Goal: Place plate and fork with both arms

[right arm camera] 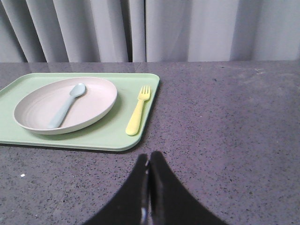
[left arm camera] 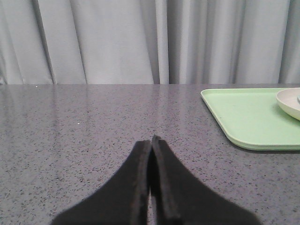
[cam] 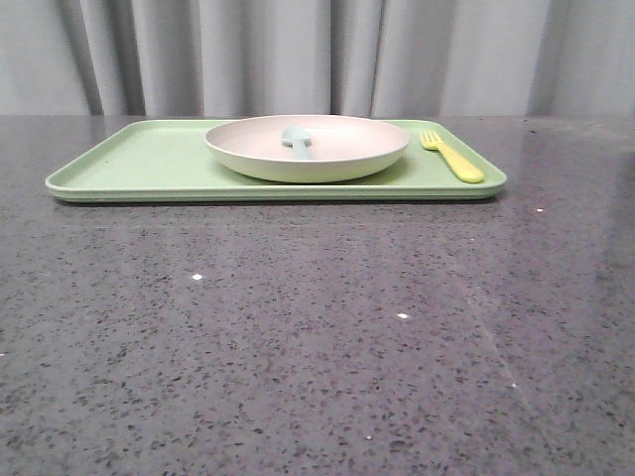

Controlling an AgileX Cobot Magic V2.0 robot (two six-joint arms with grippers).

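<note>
The cream-pinkish plate [cam: 308, 147] sits on the middle of the light-green tray [cam: 139, 159], with a pale blue-green spoon [cam: 298, 140] lying in it. The yellow fork [cam: 451, 156] lies on the tray's right end, beside the plate. The right wrist view shows the plate [right arm camera: 93, 105], the spoon [right arm camera: 65, 105] and the fork [right arm camera: 138, 116] ahead of my right gripper [right arm camera: 149, 157], which is shut and empty over bare table. My left gripper [left arm camera: 152, 140] is shut and empty, left of the tray [left arm camera: 243, 115]; the plate's edge [left arm camera: 287, 102] shows at that view's border. Neither gripper shows in the front view.
The dark speckled table [cam: 317, 337] stretches from the tray to the front edge. A grey curtain [cam: 317, 55] hangs behind the table's far edge.
</note>
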